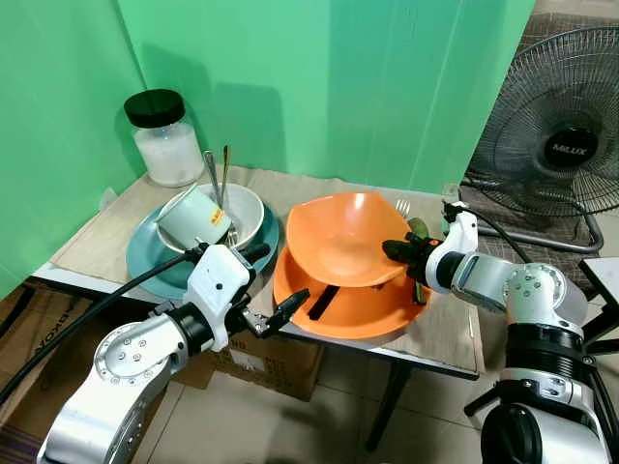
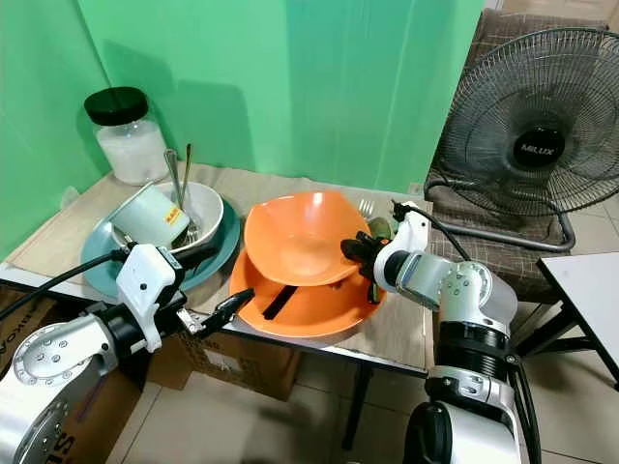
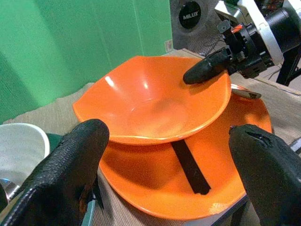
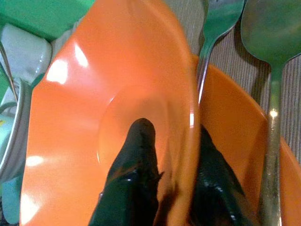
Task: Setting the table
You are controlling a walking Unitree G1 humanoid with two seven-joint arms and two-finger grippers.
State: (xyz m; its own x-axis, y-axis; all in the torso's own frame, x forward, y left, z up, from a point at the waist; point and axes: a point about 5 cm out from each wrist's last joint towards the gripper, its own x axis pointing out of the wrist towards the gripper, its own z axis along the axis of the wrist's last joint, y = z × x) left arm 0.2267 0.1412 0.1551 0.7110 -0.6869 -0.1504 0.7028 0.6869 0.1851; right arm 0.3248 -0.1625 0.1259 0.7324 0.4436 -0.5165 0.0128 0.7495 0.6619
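A: Where is the orange bowl (image 1: 348,237) relative to the right pincer (image 1: 398,250)?

B: Its rim sits between that pincer's two black fingers, one inside the bowl and one outside; the pincer is clenched on the rim; the bowl tilts, resting on the orange plate (image 1: 363,304) on the desk (image 1: 440,333).

A: And the left pincer (image 1: 282,311)?

B: Released, fingers spread, at the near edge of the plate and just beside it, touching nothing I can make out; a black strip (image 1: 323,301) lies on the plate under the bowl.

A: What does one view add?

B: The right wrist view shows a fork (image 4: 214,35) and a spoon (image 4: 270,56) lying beside the bowl; the eye views show a white bowl (image 1: 242,215) on a teal plate (image 1: 150,261) holding a cup (image 1: 193,217), a jar (image 1: 164,137) behind, and a fan (image 1: 556,126) to the right.
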